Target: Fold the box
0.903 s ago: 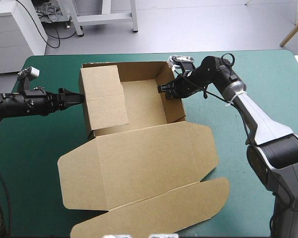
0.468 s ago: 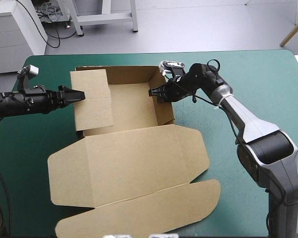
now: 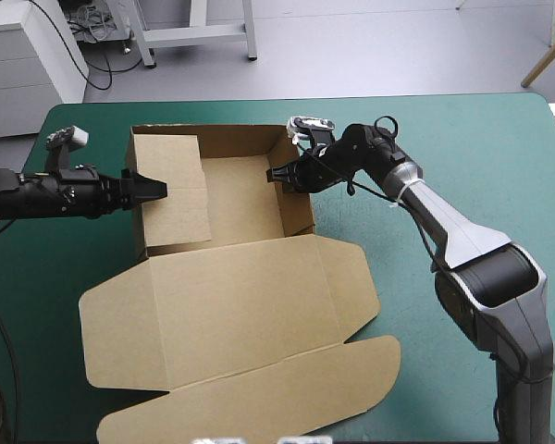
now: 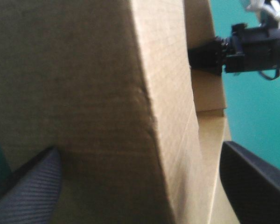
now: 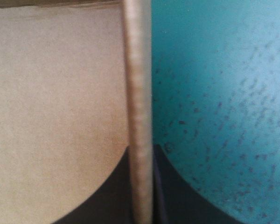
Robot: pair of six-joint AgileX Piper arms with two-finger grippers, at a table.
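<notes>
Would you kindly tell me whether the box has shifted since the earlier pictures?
Yes. The box has slid toward the left edge of the table, leaving more of it bare to the box's right.

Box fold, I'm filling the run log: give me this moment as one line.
box: walls raised, lid flat | left hand: open, astride left wall | right hand: shut on right wall

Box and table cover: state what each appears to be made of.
The box: brown cardboard, matte; sharp creases and a thick cut edge in the right wrist view suggest corrugated board. The table cover: teal-green, dull, finely speckled up close; possibly felt or a rubber mat, unclear which.
</notes>
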